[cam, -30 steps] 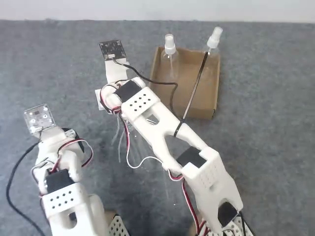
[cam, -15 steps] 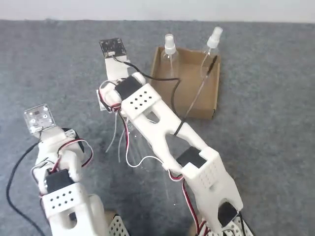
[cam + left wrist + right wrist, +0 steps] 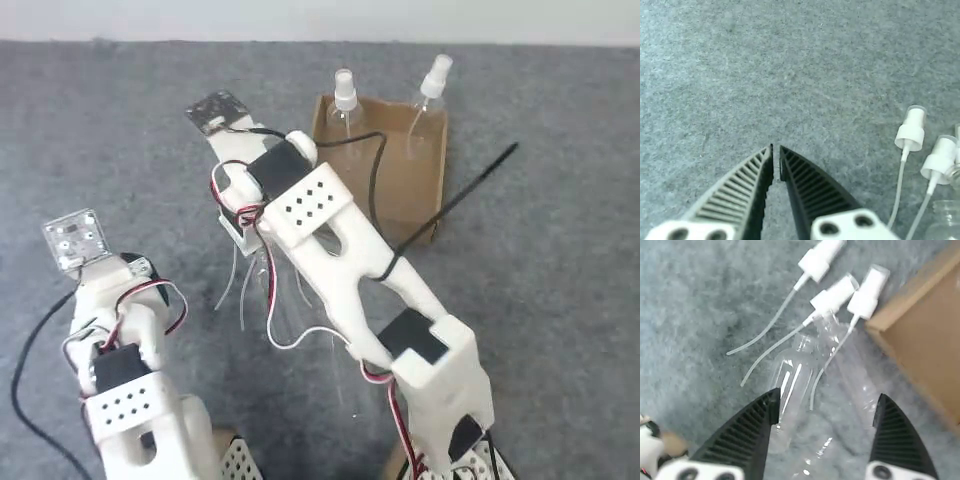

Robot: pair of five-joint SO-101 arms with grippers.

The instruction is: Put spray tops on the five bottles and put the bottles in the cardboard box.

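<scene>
On fuzzy grey carpet (image 3: 685,295): clear plastic bottles (image 3: 790,385), white spray tops (image 3: 832,292), curved tubes (image 3: 771,324).

The right arm (image 3: 345,255) stretches far forward, the right end effector (image 3: 829,395) angled downward with jaws spread wide, gripping nothing. The left arm (image 3: 120,390) stays folded near its base, the left end effector (image 3: 776,150) closed, tips almost touching.

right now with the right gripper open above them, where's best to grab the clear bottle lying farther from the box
Probably mid-body, straight down from above, the right gripper spanning its width. The bottle lies flat on the carpet, long and round, so its two sides are the faces to pinch. A dip tube lies close alongside; one finger must slip between.
</scene>
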